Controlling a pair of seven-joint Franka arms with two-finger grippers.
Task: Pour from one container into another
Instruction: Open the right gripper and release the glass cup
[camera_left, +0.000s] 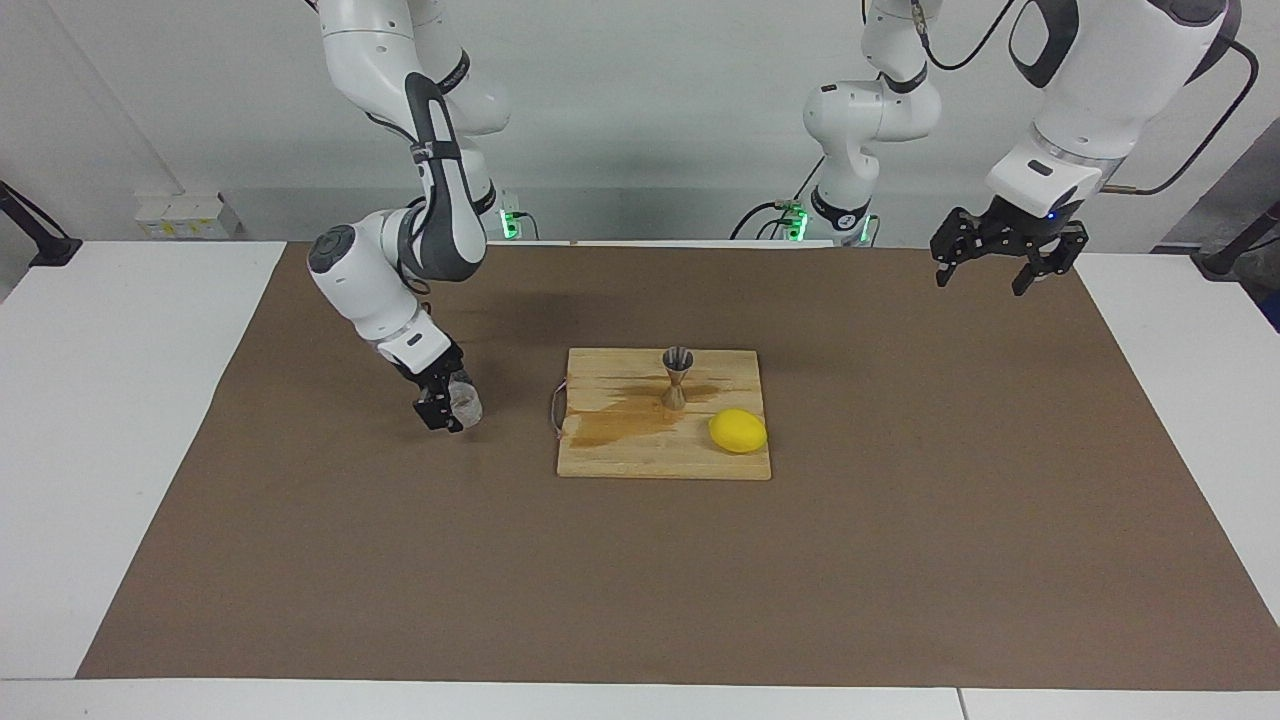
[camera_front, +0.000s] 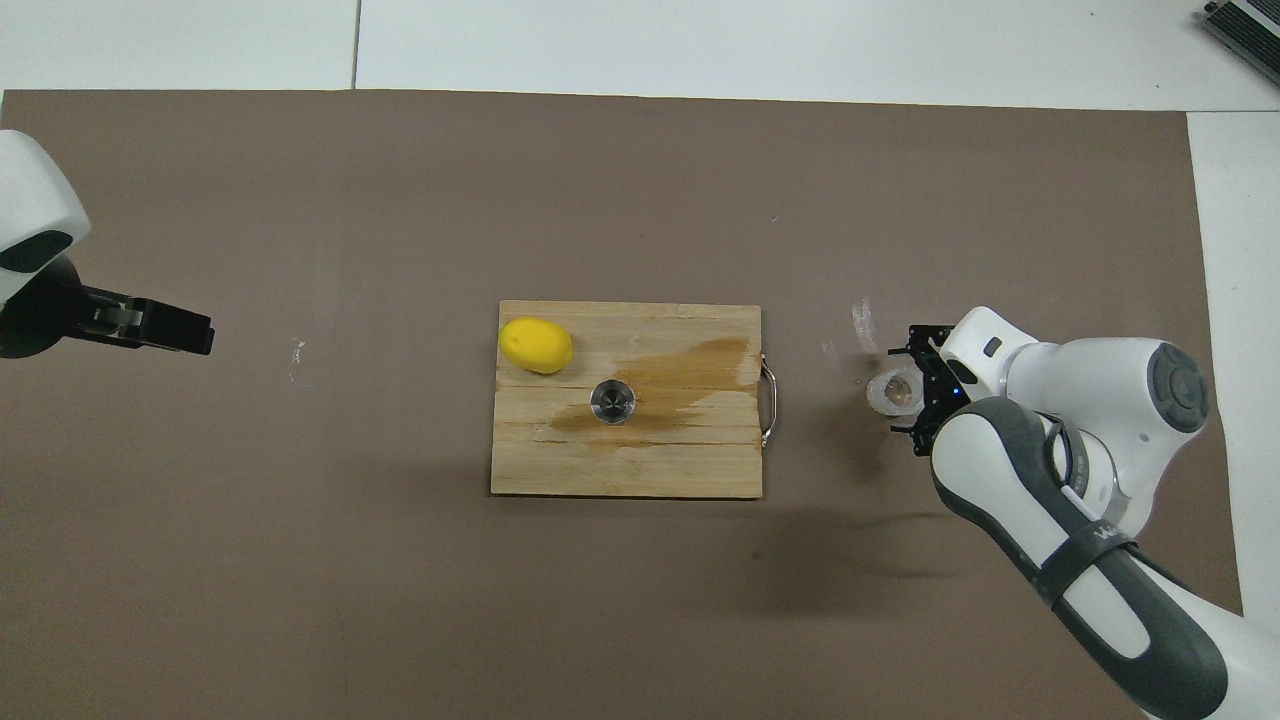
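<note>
A wooden board (camera_left: 664, 415) lies at the middle of a brown mat (camera_left: 900, 520) on a white table. On the board stands the jigger (camera_left: 677, 377), upright, its open mouth facing up, with a lemon (camera_left: 737, 431) beside it, farther from the robots and toward the left arm's end. A darker, wet-looking patch spreads across the board around the jigger's foot.

The right gripper (camera_left: 447, 402) is low over the mat, off the board toward the right arm's end of the table. Its fingers are open around the cup (camera_left: 464, 397), one on each side of the wall. The cup looks tilted slightly and sits at or just above the mat; whether it touches cannot be told. The overhead view shows the cup's (camera_front: 897, 392) open mouth between the fingers.

The left gripper (camera_left: 1006, 262) hangs high over the mat's edge near the left arm's end, jaws spread and holding nothing; this arm waits, well clear of the board.

The pour seems over: the cup is well apart from the jigger, whose narrow mouth demanded careful aim.
</note>
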